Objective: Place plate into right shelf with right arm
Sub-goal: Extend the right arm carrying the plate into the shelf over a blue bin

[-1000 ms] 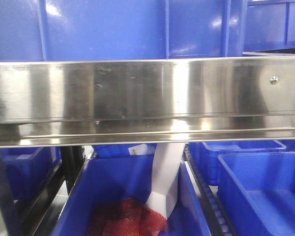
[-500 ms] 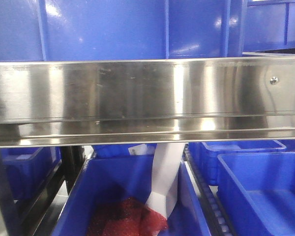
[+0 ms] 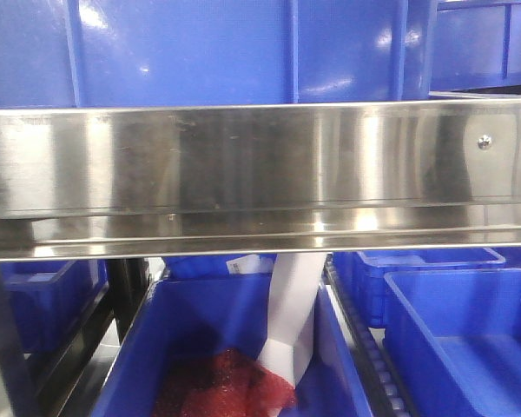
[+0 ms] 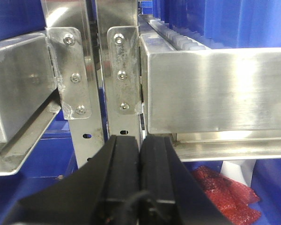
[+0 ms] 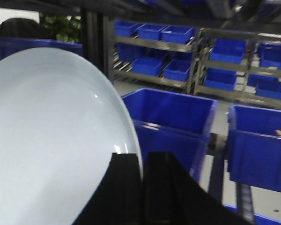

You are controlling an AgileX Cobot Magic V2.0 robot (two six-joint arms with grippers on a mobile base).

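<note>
My right gripper (image 5: 141, 161) is shut on the rim of the white plate (image 5: 51, 140), which fills the left of the right wrist view and stands on edge between the black fingers. Blue bins (image 5: 171, 119) lie beyond it. The stainless-steel shelf's front rail (image 3: 260, 165) spans the front view, with blue bins above and below; neither gripper nor the plate shows there. My left gripper (image 4: 139, 143) is shut and empty, close in front of the shelf's steel uprights (image 4: 122, 75) and rail (image 4: 215, 89).
A blue bin (image 3: 234, 347) under the rail holds red mesh (image 3: 226, 387) and a white strip (image 3: 291, 317). Another blue bin (image 3: 469, 334) stands at its right. More steel racks with blue bins (image 5: 154, 47) stand far off in the right wrist view.
Only the reflections on the steel rail have shifted a little to the right; nothing else has visibly moved.
</note>
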